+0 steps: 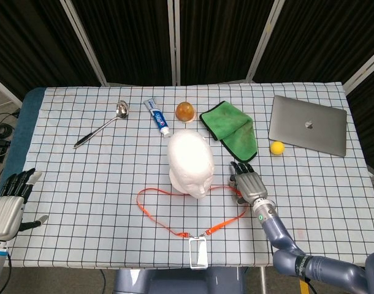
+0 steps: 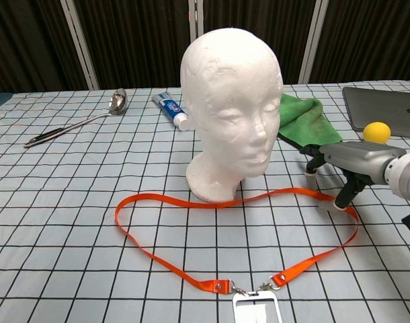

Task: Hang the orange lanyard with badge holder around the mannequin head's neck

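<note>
The white mannequin head (image 1: 190, 162) (image 2: 230, 111) stands upright mid-table. An orange lanyard (image 1: 155, 215) (image 2: 158, 252) lies flat in a loop in front of its base, with a clear badge holder (image 1: 198, 252) (image 2: 257, 310) at the front edge. My right hand (image 1: 247, 183) (image 2: 353, 161) rests palm down on the table at the loop's right bend, fingers (image 2: 341, 201) pointing mostly toward the back of the table, apart and holding nothing. At the table's front left corner my left hand (image 1: 9, 205) stays open and empty, seen only in the head view.
Behind the head lie a green cloth (image 1: 231, 126) (image 2: 302, 118), a toothpaste tube (image 1: 157, 117) (image 2: 172, 111), an orange ball (image 1: 185, 111) and a metal ladle (image 1: 101, 125) (image 2: 77, 126). A grey laptop (image 1: 308, 125) (image 2: 386, 108) and a yellow ball (image 1: 276, 147) (image 2: 376, 132) sit at the right.
</note>
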You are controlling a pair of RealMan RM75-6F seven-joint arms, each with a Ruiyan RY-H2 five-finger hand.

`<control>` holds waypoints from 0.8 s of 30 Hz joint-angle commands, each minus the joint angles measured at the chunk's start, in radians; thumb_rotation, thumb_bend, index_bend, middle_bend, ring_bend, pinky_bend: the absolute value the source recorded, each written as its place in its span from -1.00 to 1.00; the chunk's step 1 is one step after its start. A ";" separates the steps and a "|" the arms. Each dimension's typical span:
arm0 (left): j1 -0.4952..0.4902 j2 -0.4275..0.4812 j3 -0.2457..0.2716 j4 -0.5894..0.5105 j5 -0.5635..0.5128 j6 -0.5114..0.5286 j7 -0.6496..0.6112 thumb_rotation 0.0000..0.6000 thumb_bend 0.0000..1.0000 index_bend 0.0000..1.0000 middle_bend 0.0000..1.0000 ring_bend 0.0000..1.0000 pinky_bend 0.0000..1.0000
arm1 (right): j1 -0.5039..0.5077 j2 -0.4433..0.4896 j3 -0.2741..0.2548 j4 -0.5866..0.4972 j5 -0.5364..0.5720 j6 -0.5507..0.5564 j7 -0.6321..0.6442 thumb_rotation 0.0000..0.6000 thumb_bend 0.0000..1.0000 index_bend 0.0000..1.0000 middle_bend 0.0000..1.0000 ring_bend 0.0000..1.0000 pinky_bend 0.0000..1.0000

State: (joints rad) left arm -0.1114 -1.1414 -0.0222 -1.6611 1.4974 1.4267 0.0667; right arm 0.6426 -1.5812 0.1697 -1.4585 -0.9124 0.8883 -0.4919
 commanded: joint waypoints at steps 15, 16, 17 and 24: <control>-0.003 -0.004 0.001 0.003 -0.004 -0.003 0.005 1.00 -1.00 -1.00 -1.00 -1.00 -1.00 | 0.005 -0.008 -0.025 0.012 -0.006 0.019 0.016 1.00 -0.30 0.16 -0.98 -1.00 -1.00; -0.004 -0.005 0.000 0.004 -0.005 -0.005 0.006 1.00 -1.00 -1.00 -1.00 -1.00 -1.00 | 0.006 -0.009 -0.026 0.014 -0.007 0.020 0.016 1.00 -0.28 0.17 -0.97 -1.00 -1.00; -0.005 -0.006 0.000 0.005 -0.006 -0.007 0.007 1.00 -1.00 -1.00 -1.00 -1.00 -1.00 | 0.006 -0.009 -0.028 0.015 -0.008 0.021 0.016 1.00 -0.26 0.19 -0.96 -1.00 -1.00; -0.026 -0.014 -0.008 -0.002 -0.016 -0.037 0.004 1.00 -1.00 -0.87 -1.00 -1.00 -1.00 | 0.004 -0.009 -0.033 0.017 -0.020 0.030 0.029 1.00 -0.19 0.27 -0.93 -1.00 -1.00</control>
State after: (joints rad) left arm -0.1305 -1.1536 -0.0278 -1.6581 1.4843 1.3989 0.0747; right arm 0.6473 -1.5906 0.1369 -1.4405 -0.9305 0.9164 -0.4642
